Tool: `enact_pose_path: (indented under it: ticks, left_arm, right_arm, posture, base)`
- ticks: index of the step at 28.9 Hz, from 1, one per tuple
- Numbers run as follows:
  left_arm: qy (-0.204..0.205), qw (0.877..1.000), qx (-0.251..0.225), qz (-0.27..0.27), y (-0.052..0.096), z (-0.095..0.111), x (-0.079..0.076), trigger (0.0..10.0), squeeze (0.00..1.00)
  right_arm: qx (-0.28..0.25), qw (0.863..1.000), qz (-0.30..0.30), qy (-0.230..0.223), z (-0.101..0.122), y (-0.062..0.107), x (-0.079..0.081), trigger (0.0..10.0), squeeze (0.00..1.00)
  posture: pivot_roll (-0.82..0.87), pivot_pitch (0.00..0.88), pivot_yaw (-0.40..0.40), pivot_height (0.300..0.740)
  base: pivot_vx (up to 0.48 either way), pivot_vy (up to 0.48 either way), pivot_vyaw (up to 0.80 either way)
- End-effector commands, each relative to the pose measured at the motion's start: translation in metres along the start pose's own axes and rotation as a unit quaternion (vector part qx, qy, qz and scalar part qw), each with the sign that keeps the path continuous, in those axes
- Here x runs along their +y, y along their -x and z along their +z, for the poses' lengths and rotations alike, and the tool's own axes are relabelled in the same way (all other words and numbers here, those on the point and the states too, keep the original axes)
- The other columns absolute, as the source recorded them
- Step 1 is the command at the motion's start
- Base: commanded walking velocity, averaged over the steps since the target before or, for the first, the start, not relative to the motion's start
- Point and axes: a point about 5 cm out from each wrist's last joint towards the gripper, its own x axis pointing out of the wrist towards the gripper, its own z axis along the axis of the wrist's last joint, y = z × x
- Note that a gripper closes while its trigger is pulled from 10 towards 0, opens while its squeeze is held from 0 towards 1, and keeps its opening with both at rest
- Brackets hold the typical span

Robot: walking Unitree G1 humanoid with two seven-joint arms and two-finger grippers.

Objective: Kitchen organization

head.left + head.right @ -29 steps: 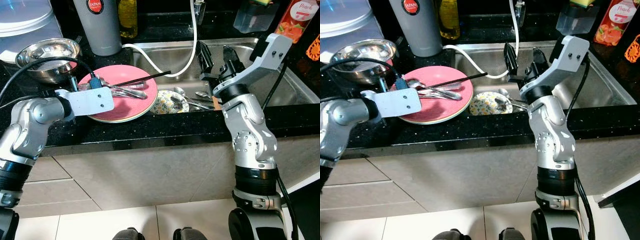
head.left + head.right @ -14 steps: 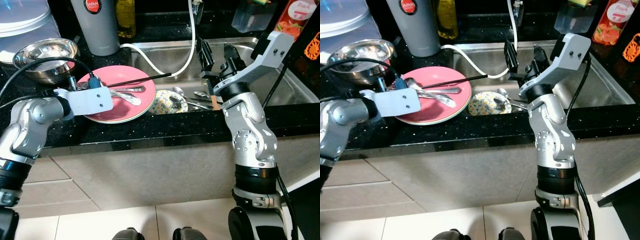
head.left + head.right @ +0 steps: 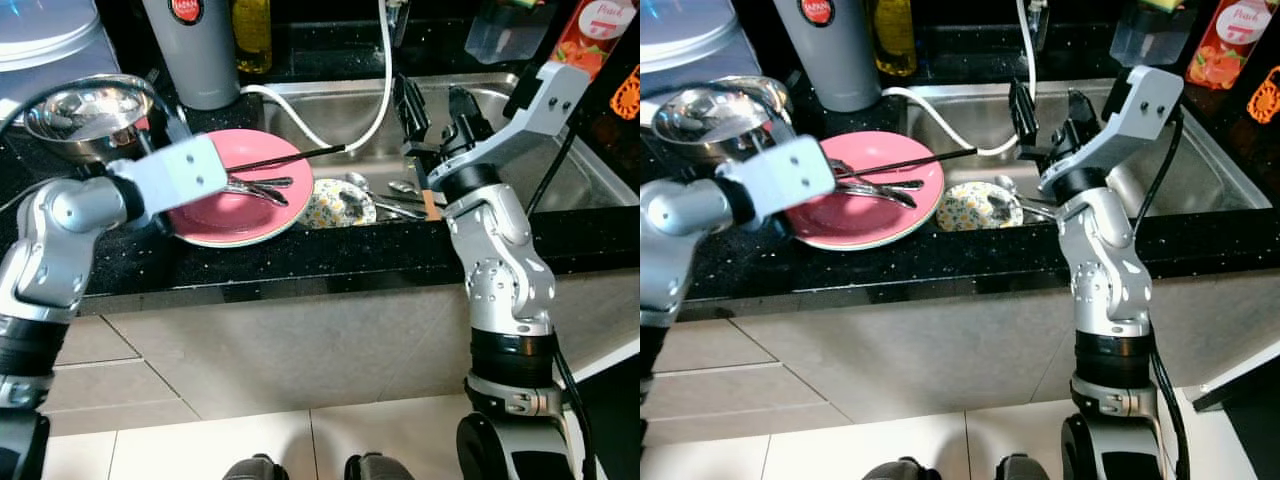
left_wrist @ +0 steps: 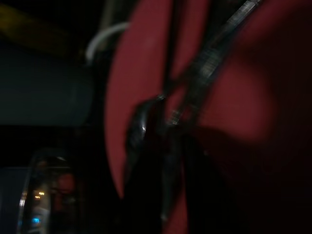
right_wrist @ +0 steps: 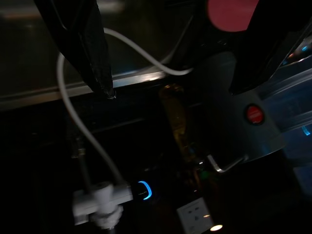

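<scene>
Pink plate (image 3: 235, 207) on black counter, spoons (image 3: 262, 188) and chopstick (image 3: 290, 156) across it

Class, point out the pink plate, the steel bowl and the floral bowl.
pink plate (image 3: 225, 212), left eye view, bare centre.
steel bowl (image 3: 85, 108), left eye view, inner wall.
floral bowl (image 3: 975, 207), right eye view, patterned side.

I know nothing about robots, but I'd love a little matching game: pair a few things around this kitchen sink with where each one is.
Things:
1. pink plate
2. steel bowl
3. floral dish
4. right hand

Places:
A. raised over the sink basin
B. at the sink's near left corner, beside the plate
C. on the black counter, cutlery lying on it
D. on the counter behind the left arm

Pairs: 1-C, 2-D, 3-B, 4-A
</scene>
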Motion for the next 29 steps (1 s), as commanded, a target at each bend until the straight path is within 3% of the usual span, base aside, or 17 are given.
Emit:
enact_pose_path:
  ticks: [1, 5, 6, 13, 15, 19, 21, 22, 23, 29]
  left_arm:
    - [-0.014, 1.0, 0.003, -0.021, 0.003, 0.002, -0.004, 10.0, 1.0]
    - [-0.02, 1.0, 0.014, -0.02, 0.002, -0.002, -0.006, 10.0, 1.0]
    - [-0.026, 0.999, 0.027, -0.018, 0.0, -0.007, -0.005, 10.0, 0.0]
    - [-0.036, 0.997, 0.065, -0.025, -0.005, -0.024, -0.007, 9.9, 0.0]
    - [-0.039, 0.995, 0.082, -0.029, -0.006, -0.03, -0.009, 6.9, 0.0]
    - [-0.051, 0.993, 0.1, -0.029, -0.006, -0.036, -0.009, 7.1, 0.0]
    - [-0.075, 0.989, 0.121, -0.03, -0.008, -0.044, -0.009, 3.8, 0.0]
    - [-0.075, 0.989, 0.121, -0.03, -0.008, -0.044, -0.009, 3.8, 0.0]
    - [-0.089, 0.987, 0.13, -0.031, -0.009, -0.049, -0.009, 0.0, 0.0]
    - [-0.09, 0.988, 0.123, -0.034, -0.011, -0.047, -0.01, 0.0, 0.0]
  right_arm:
    - [0.0, 1.0, 0.0, -0.002, -0.001, -0.001, 0.0, 10.0, 0.0]
    - [0.0, 1.0, 0.002, -0.004, -0.002, -0.002, 0.0, 10.0, 0.0]
    - [0.0, 1.0, 0.003, -0.004, -0.002, -0.002, 0.001, 10.0, 0.0]
    - [-0.001, 1.0, 0.005, -0.003, -0.001, -0.003, 0.001, 10.0, 0.0]
    - [-0.002, 1.0, 0.004, -0.002, -0.001, -0.003, 0.0, 10.0, 0.0]
    - [-0.002, 1.0, 0.003, -0.001, 0.0, -0.002, -0.001, 10.0, 0.0]
    - [-0.003, 1.0, 0.001, 0.001, 0.0, -0.001, -0.002, 10.0, 0.0]
    - [-0.003, 1.0, 0.001, 0.001, 0.0, -0.001, -0.002, 10.0, 0.0]
    - [-0.003, 1.0, 0.0, 0.002, 0.001, 0.0, -0.002, 10.0, 0.0]
    - [-0.005, 1.0, -0.001, 0.003, 0.002, 0.0, -0.003, 10.0, 0.0]
  posture:
    - [0.06, 0.084, -0.005, 0.74]
    - [0.07, 0.072, -0.008, 0.74]
    - [0.07, 0.07, -0.009, 0.74]
    - [0.06, 0.07, -0.006, 0.74]
    - [0.06, 0.071, -0.005, 0.74]
    - [0.06, 0.071, -0.005, 0.74]
    - [0.06, 0.071, -0.005, 0.74]
    - [0.06, 0.071, -0.005, 0.74]
    - [0.06, 0.071, -0.005, 0.74]
    - [0.05, 0.072, -0.001, 0.74]
  base:
    - [0.0, 0.0, 0.0]
    - [0.0, 0.0, 0.0]
    - [0.0, 0.0, 0.0]
    - [0.0, 0.0, 0.0]
    - [0.0, 0.0, 0.0]
    - [0.0, 0.0, 0.0]
    - [0.0, 0.0, 0.0]
    - [0.0, 0.0, 0.0]
    - [0.0, 0.0, 0.0]
    - [0.0, 0.0, 0.0]
